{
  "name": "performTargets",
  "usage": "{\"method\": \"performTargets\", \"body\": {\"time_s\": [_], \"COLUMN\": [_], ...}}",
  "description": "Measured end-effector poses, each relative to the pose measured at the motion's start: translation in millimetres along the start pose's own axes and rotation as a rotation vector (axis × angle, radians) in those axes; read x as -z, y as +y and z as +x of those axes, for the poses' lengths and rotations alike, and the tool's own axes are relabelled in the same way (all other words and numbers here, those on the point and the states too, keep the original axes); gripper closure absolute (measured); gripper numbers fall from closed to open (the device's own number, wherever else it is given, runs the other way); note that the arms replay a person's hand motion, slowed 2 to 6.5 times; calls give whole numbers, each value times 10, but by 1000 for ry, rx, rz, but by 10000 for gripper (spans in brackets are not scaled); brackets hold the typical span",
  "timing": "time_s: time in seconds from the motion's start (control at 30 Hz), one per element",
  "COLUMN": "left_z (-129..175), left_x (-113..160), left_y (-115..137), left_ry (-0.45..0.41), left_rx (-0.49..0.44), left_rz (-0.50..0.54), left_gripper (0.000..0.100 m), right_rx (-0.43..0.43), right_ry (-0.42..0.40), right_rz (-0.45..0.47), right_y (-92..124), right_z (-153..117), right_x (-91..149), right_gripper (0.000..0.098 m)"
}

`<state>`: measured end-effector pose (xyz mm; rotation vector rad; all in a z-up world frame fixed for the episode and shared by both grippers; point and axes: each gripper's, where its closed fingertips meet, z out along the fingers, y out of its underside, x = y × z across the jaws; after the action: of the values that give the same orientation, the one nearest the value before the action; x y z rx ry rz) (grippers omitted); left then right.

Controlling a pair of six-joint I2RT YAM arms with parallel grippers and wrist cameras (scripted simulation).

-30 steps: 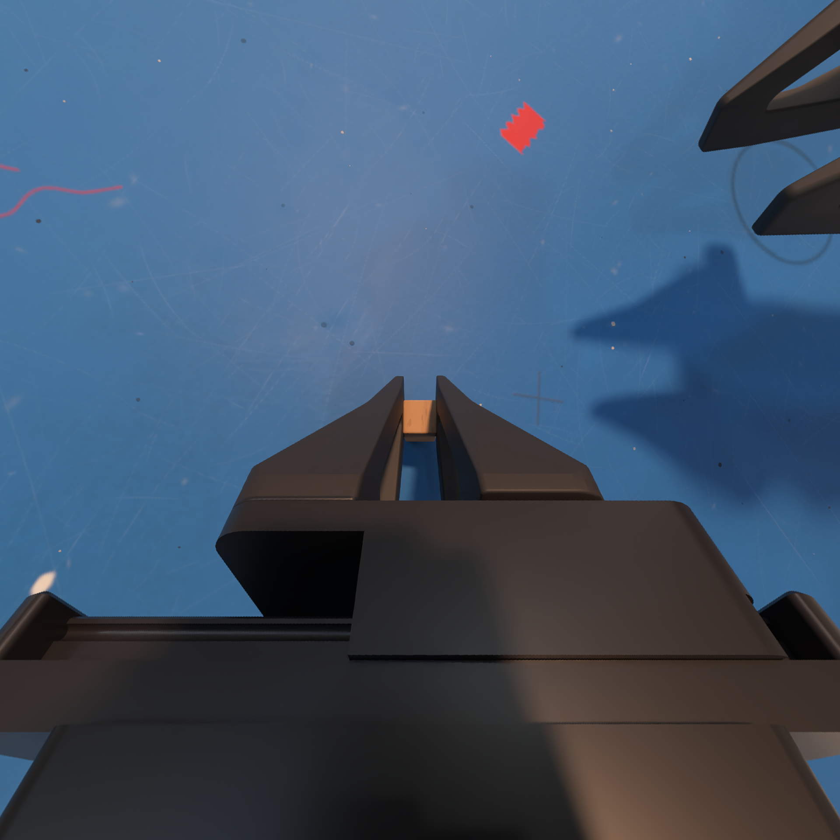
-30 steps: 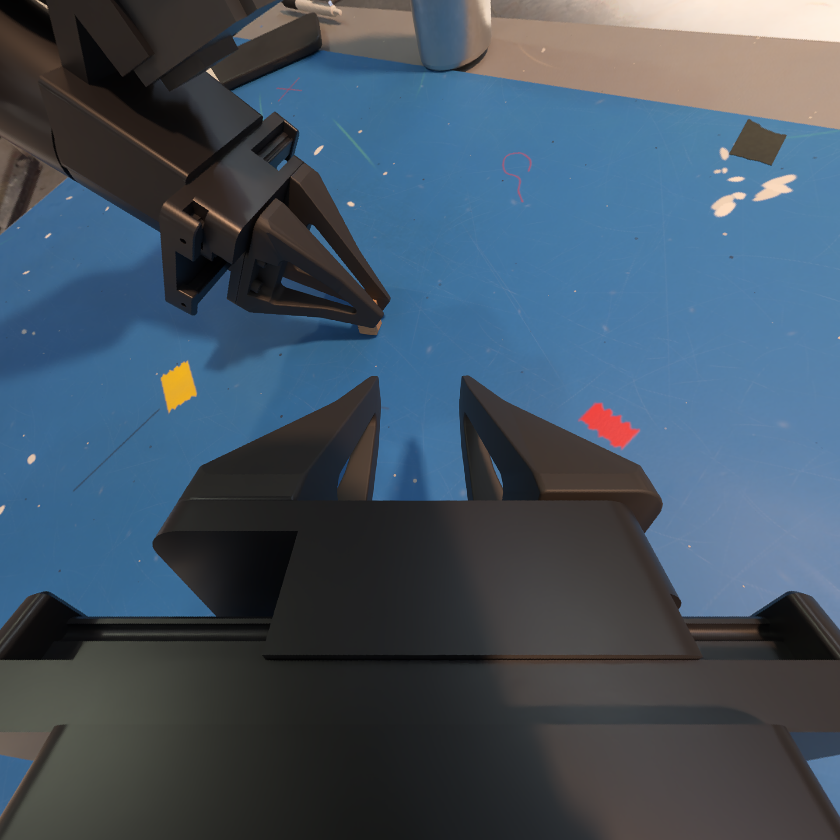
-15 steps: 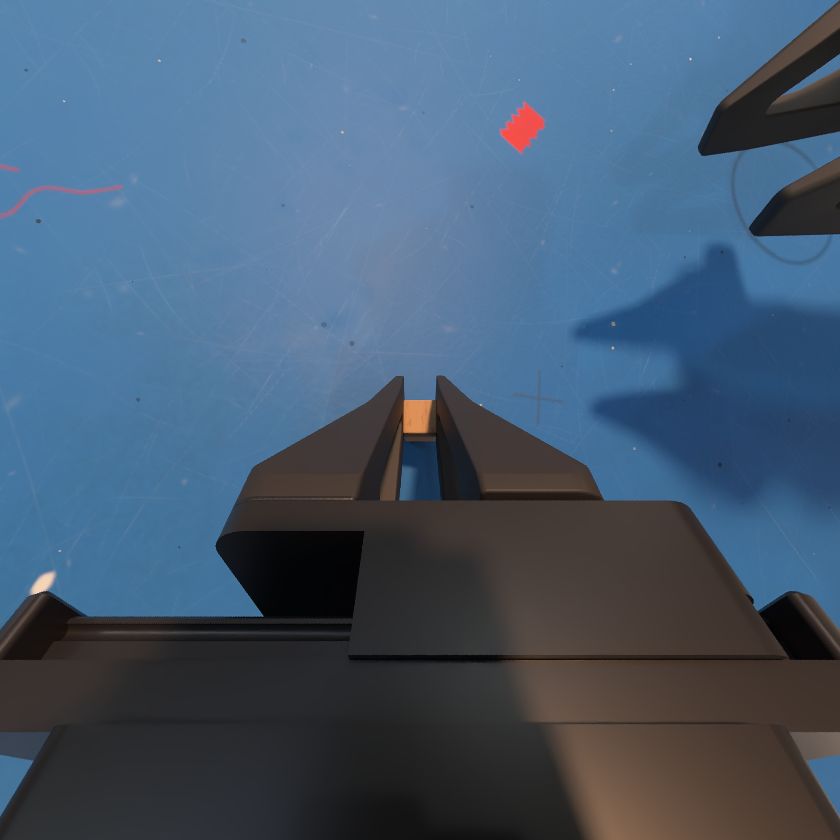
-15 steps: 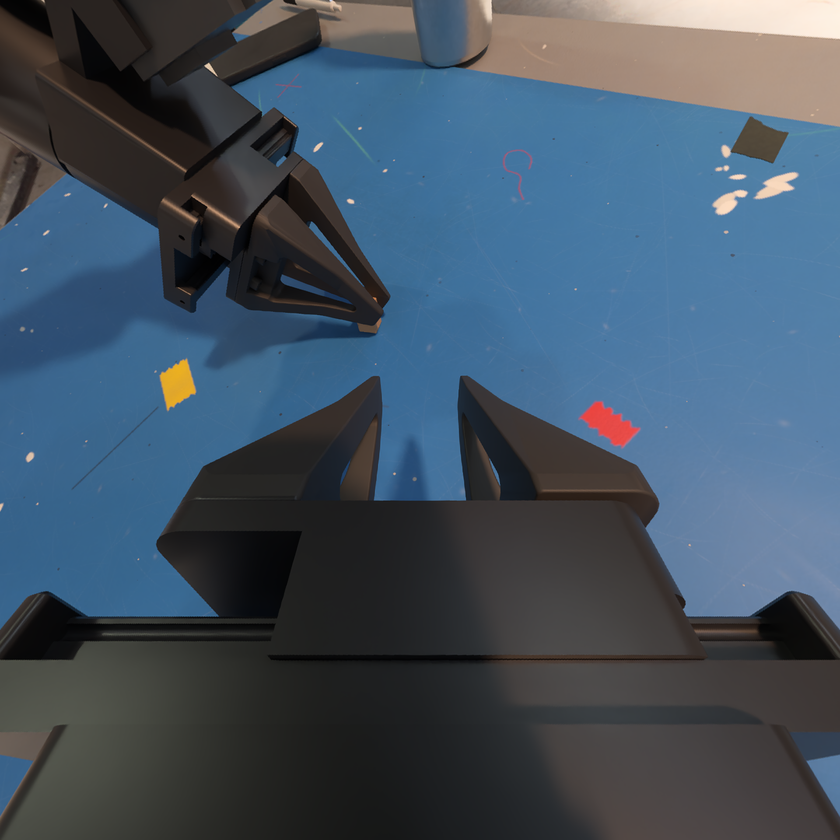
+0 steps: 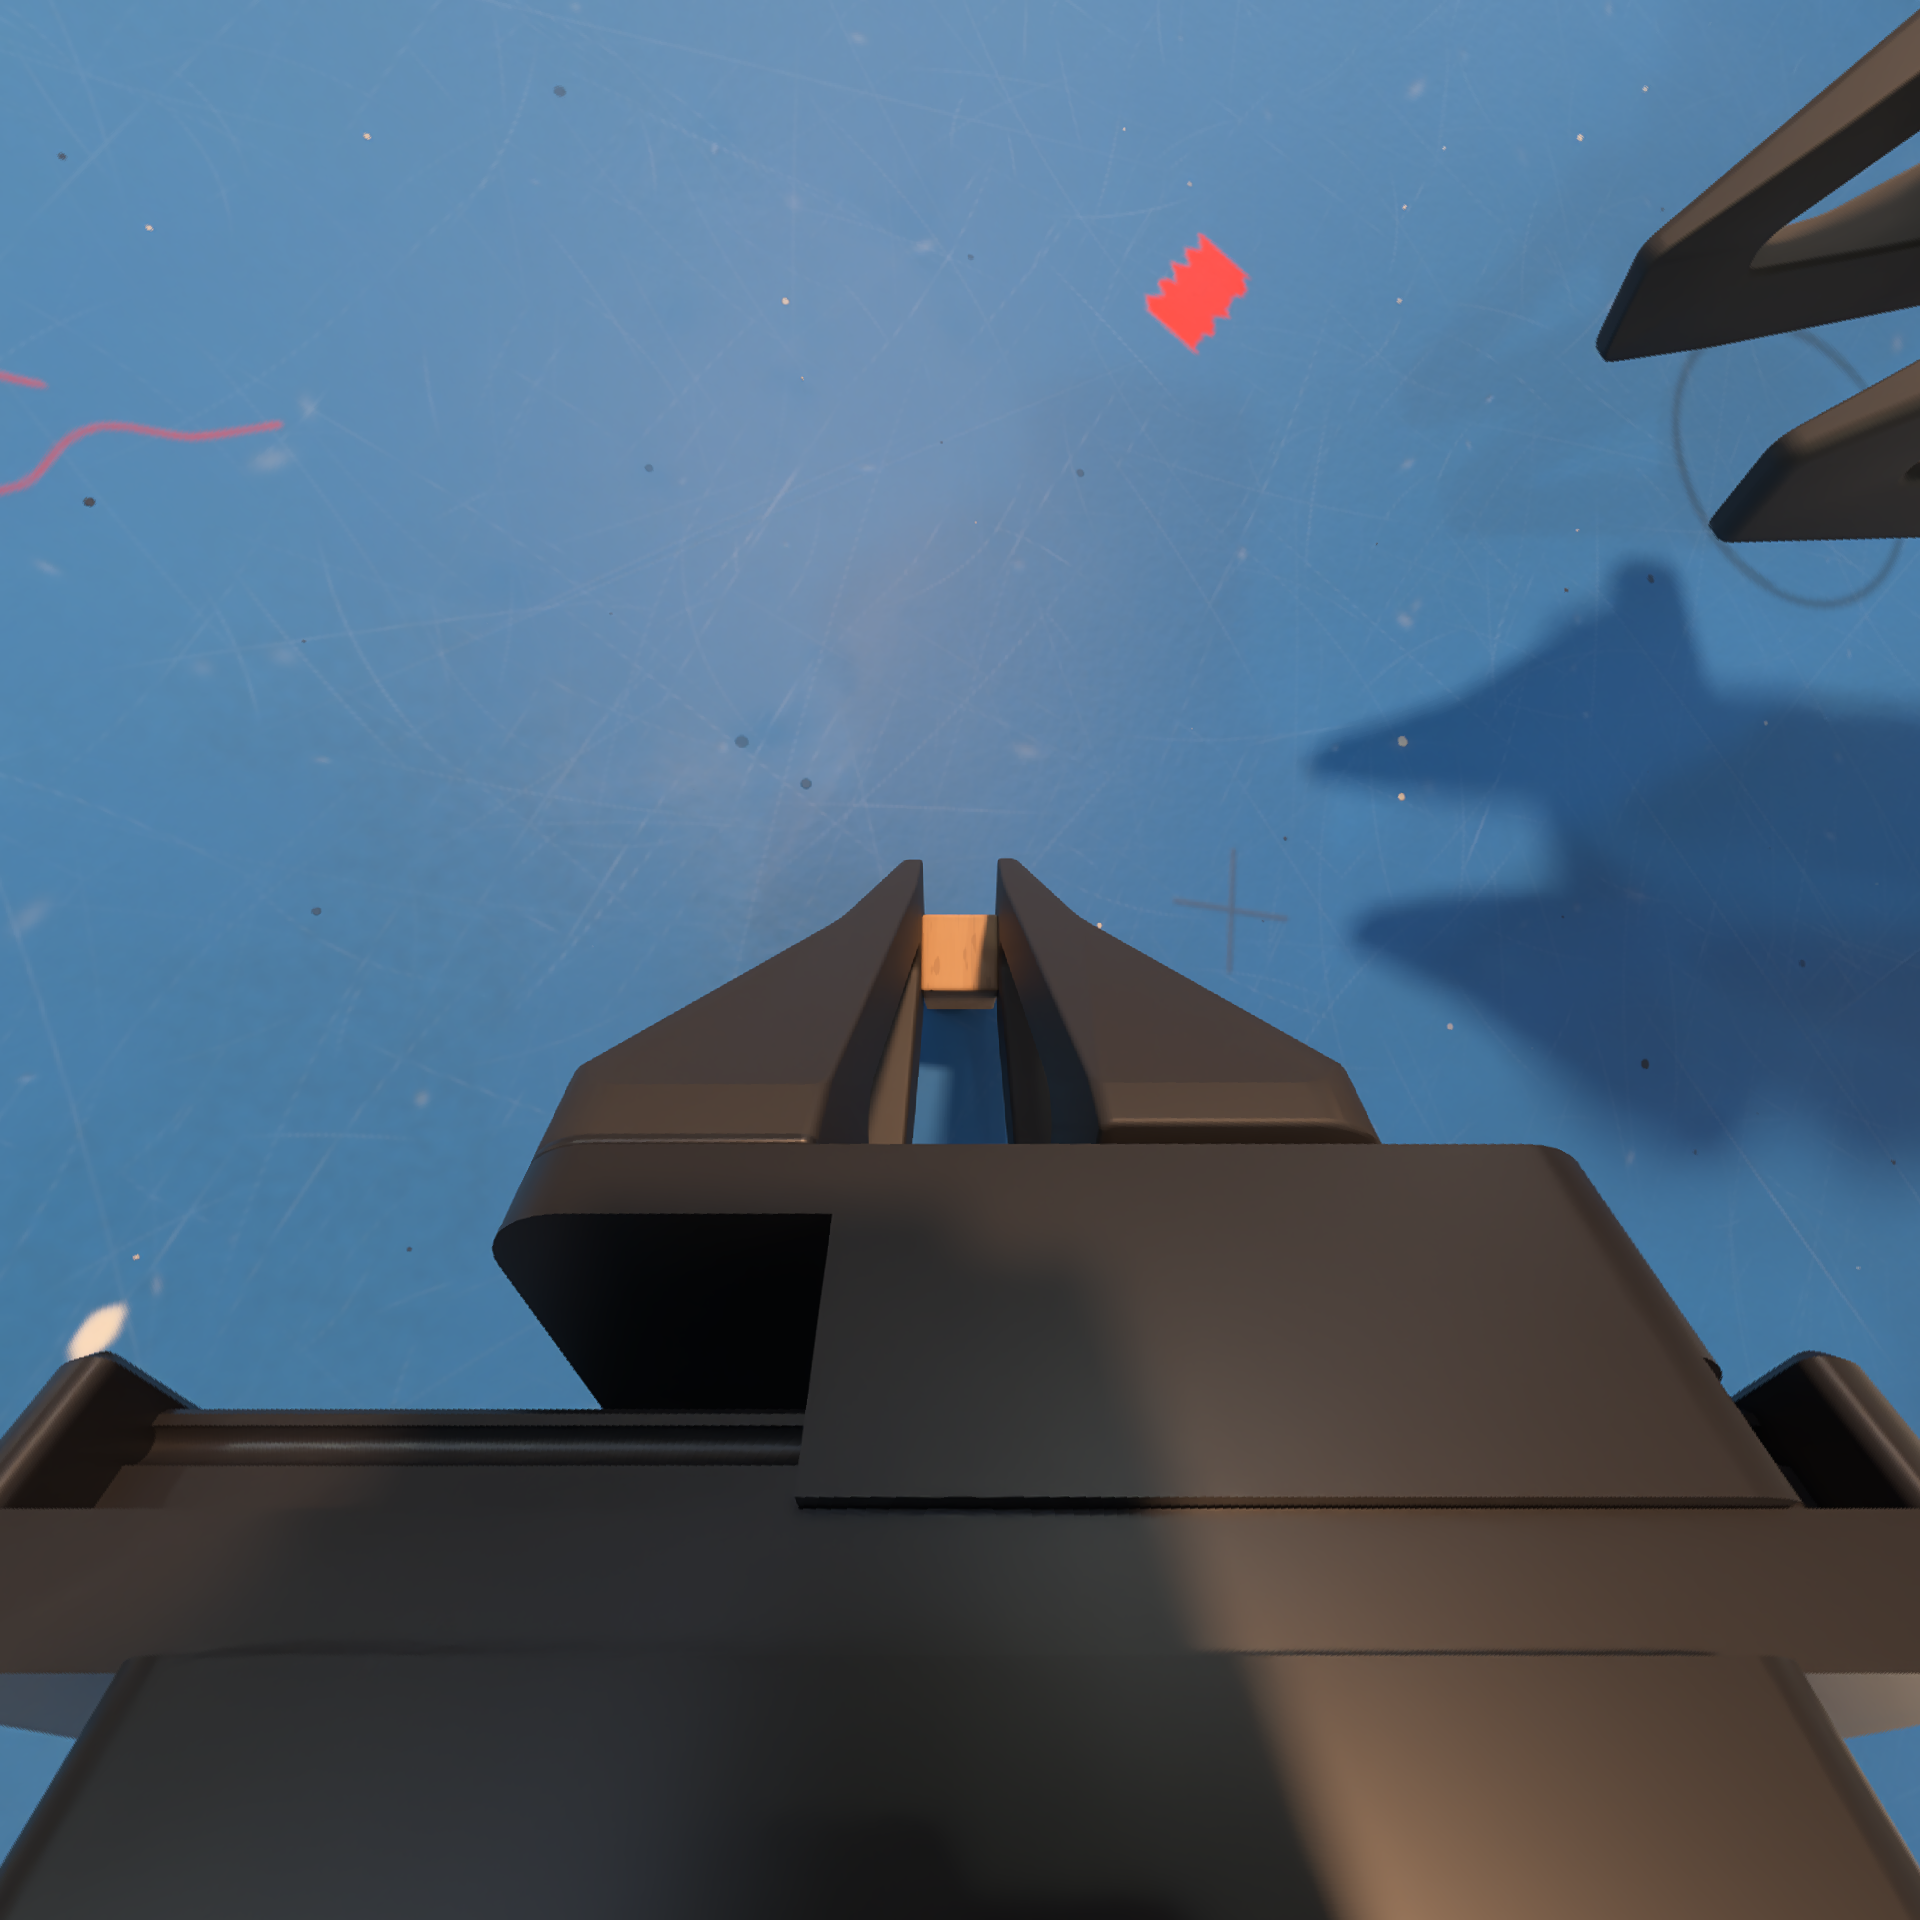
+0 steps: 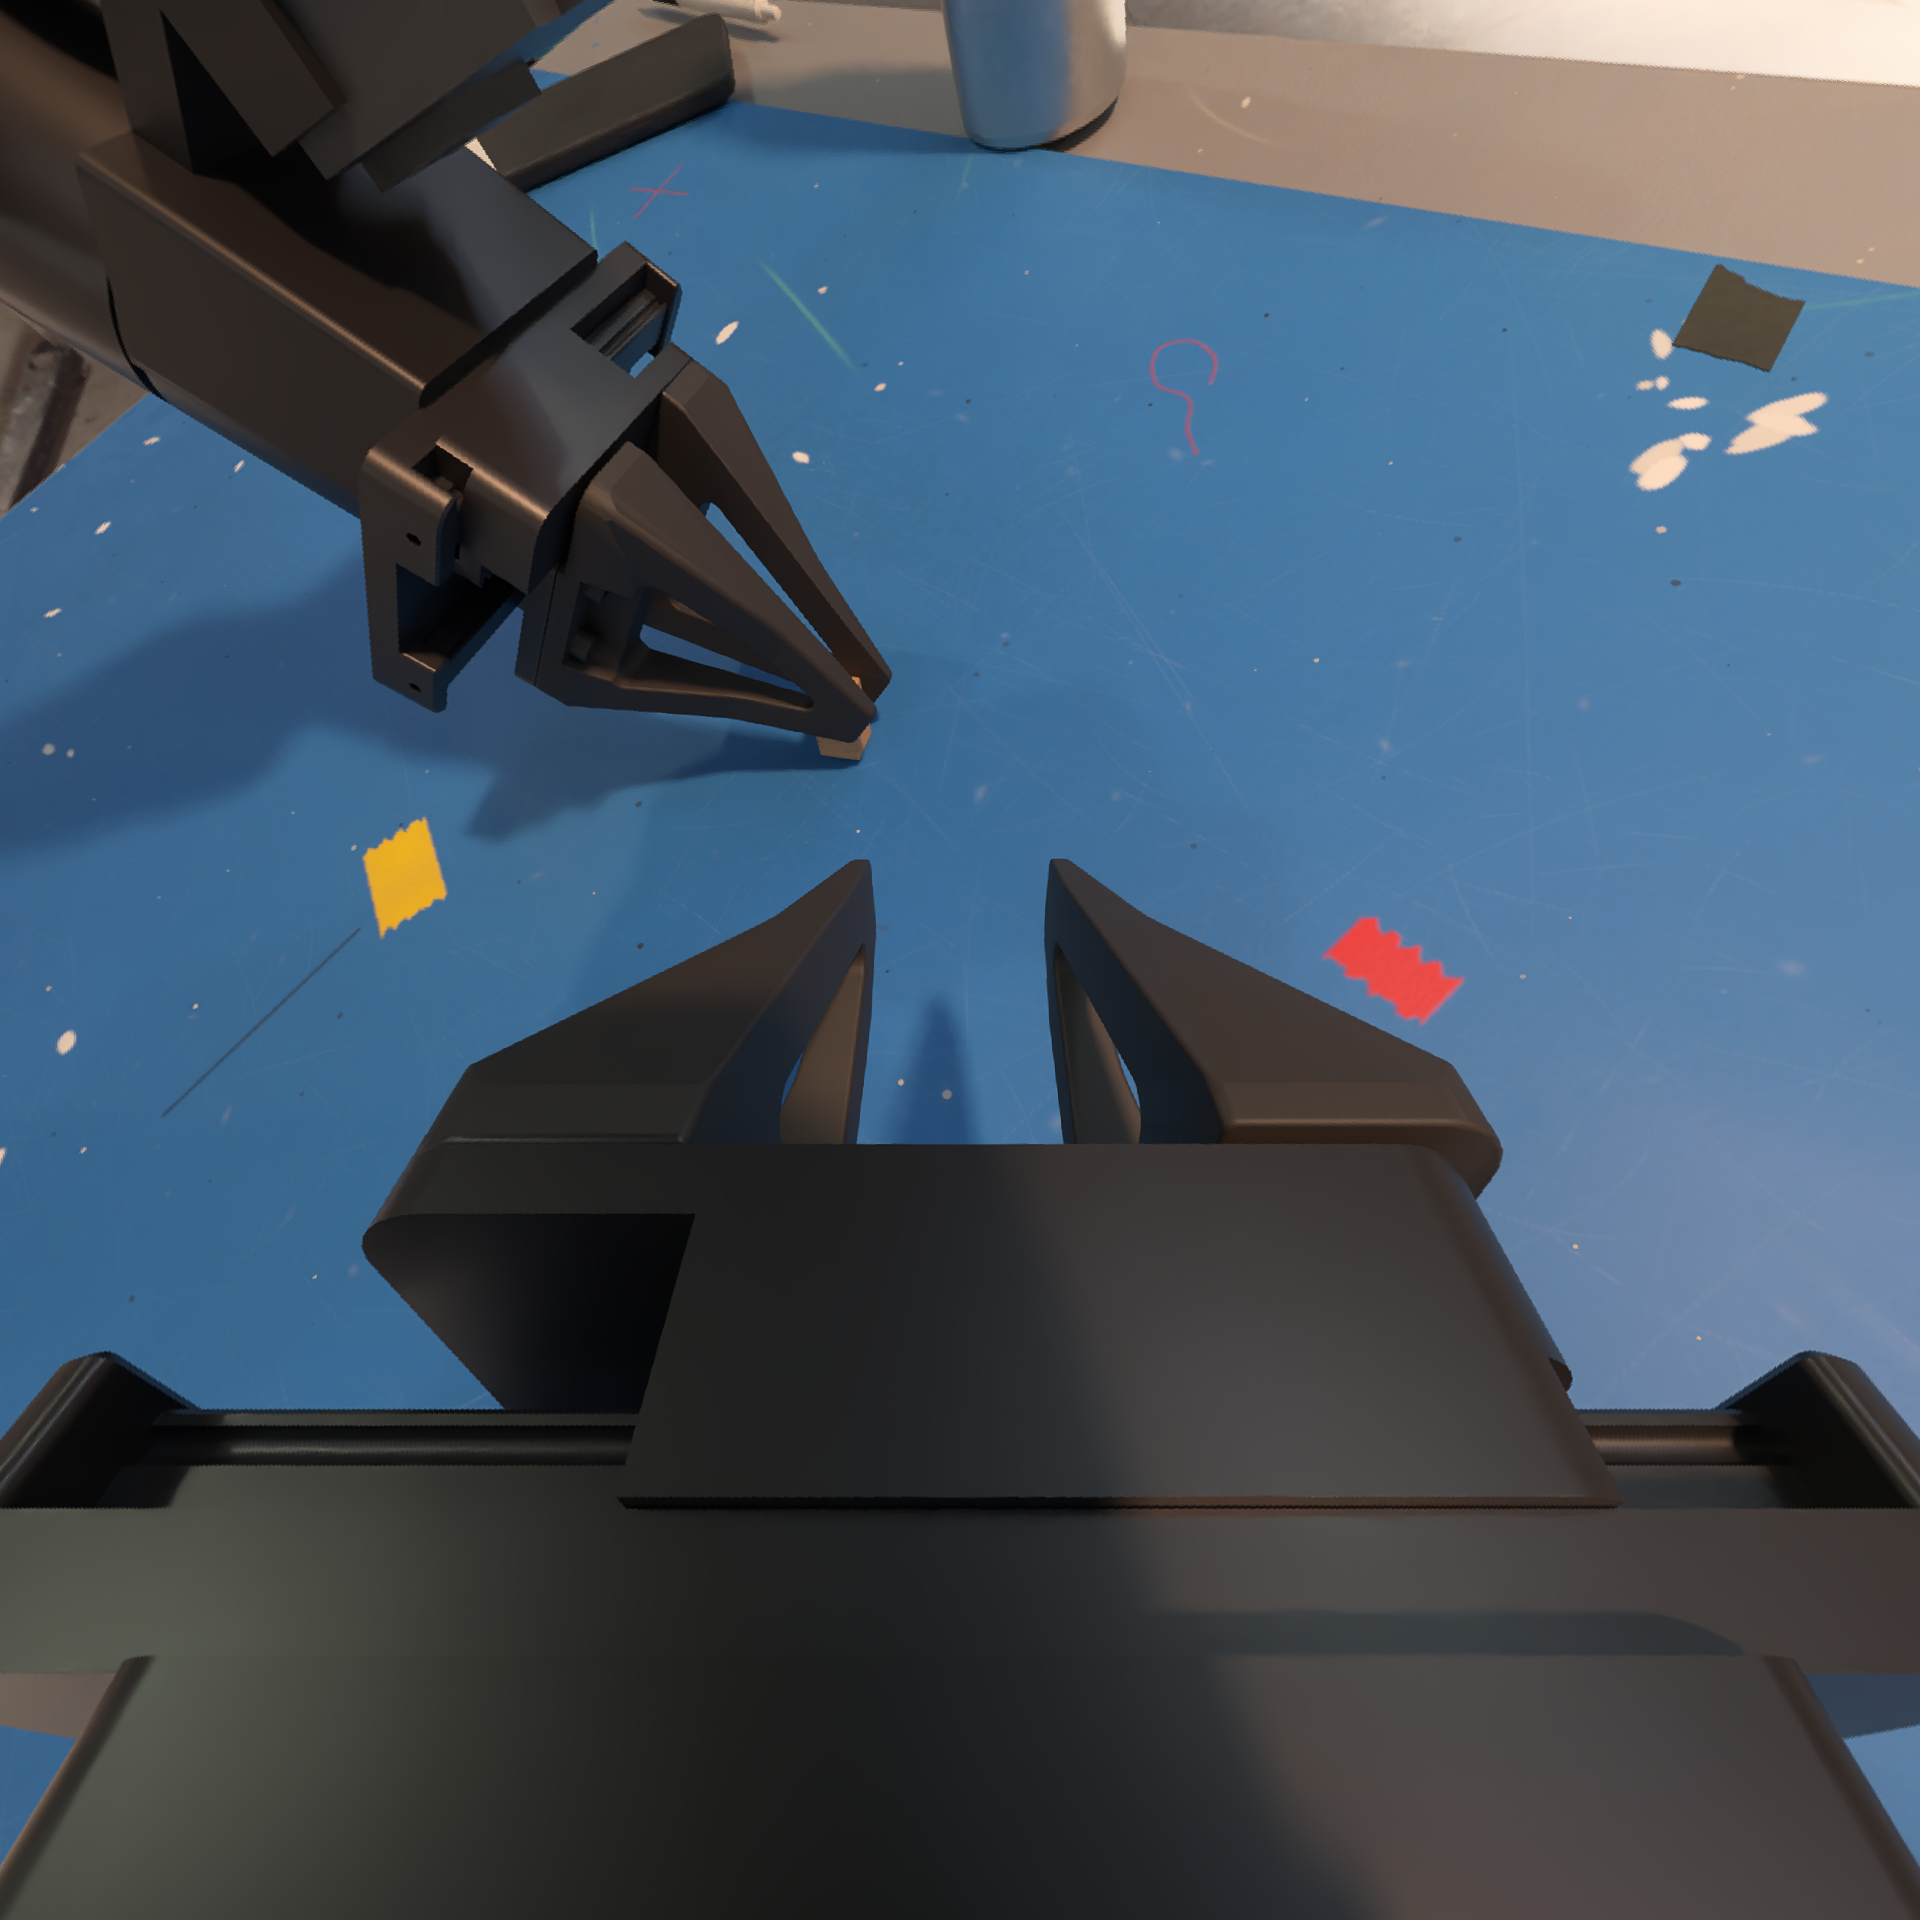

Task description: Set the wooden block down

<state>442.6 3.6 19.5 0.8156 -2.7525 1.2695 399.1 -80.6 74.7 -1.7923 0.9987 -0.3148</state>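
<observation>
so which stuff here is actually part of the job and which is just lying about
Part of the job:
- wooden block
- left gripper, shut on it
- blue mat

Just lying about:
- right gripper, open and empty
- red tape
- yellow tape
- black patch
- metal cylinder

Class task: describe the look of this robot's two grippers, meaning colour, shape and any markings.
Both the left gripper and right gripper are matte black. Each has two tapered, wedge-shaped fingers with triangular cut-outs on a boxy body with a slide rail. No cables or markings show.

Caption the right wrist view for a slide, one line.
Open right gripper hovers over the blue mat while the left gripper pinches the wooden block low.
</observation>
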Motion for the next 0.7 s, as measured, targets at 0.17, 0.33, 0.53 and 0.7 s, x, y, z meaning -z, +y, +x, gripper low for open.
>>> {"method": "performTargets", "body": {"time_s": [0.17,0.33,0.53,0.7], "left_z": [0,-1,-1,-1], "left_x": [0,0,1,1], "left_y": [0,0,0,0], "left_ry": [0,0,0,0], "left_rx": [0,0,1,1], "left_rz": [0,0,0,0], "left_gripper": [885,886,885,885], "right_rx": [0,0,0,0], "right_ry": [0,0,-1,-1], "right_rz": [-1,-1,-1,-2], "right_y": [1,2,2,2], "right_z": [0,0,-1,-1], "right_x": [-1,-1,-1,-1], "right_gripper": [703,705,708,709]}}
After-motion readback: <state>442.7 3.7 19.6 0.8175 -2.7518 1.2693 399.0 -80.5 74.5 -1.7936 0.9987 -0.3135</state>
